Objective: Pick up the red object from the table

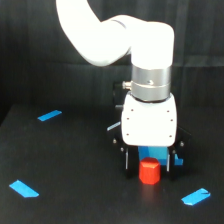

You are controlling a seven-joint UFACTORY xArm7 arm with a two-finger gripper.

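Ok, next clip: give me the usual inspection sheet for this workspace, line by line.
Surface: black table, matte, no spills seen.
Job's things: red block stands upright on the table, low in the exterior view, between the gripper's fingers.
Clutter: three blue tape strips, one at the far left, one at the near left, one at the near right; a blue piece sits behind the block, partly hidden by the gripper.
Grippers: gripper is down at table level with a finger on each side of the block; whether it touches the block cannot be told.
Cables: nothing seen.
Surroundings: dark curtain behind the table.
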